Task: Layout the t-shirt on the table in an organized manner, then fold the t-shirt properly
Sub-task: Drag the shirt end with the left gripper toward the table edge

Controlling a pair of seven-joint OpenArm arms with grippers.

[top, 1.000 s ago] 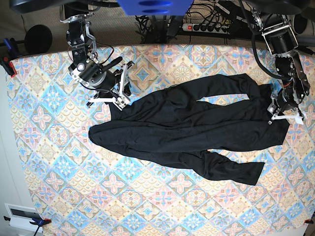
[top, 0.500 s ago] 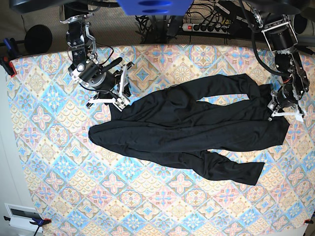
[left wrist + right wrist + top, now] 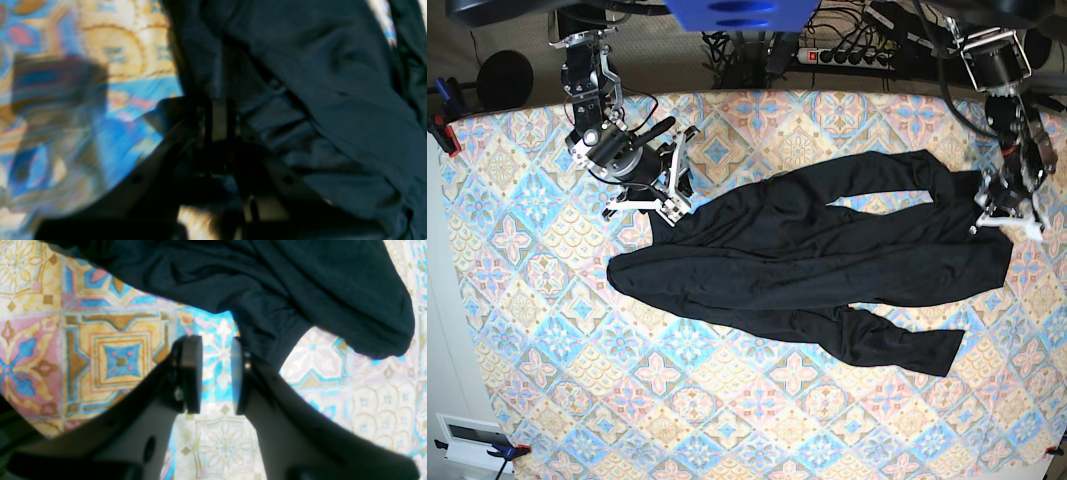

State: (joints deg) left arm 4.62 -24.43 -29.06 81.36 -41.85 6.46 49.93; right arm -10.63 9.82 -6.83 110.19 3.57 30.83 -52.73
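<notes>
A: First, check the right gripper (image 3: pixel 667 183), at the left of the base view: its jaws stand parted over bare table (image 3: pixel 517 300), grasping nothing, at the t-shirt (image 3: pixel 807 265) edge.

B: And the far side?

A: The left gripper (image 3: pixel 1005 212) has just clamped shut on the t-shirt's right edge. You now hold one end; judge the garment spread across the table, layout unfinished.

Behind the far edge, a dark floor (image 3: pixel 517 30) is seen, strewn with black cables (image 3: pixel 847 30) and a power strip (image 3: pixel 852 56). A white wall plate (image 3: pixel 467 440) is fixed lower left.
</notes>
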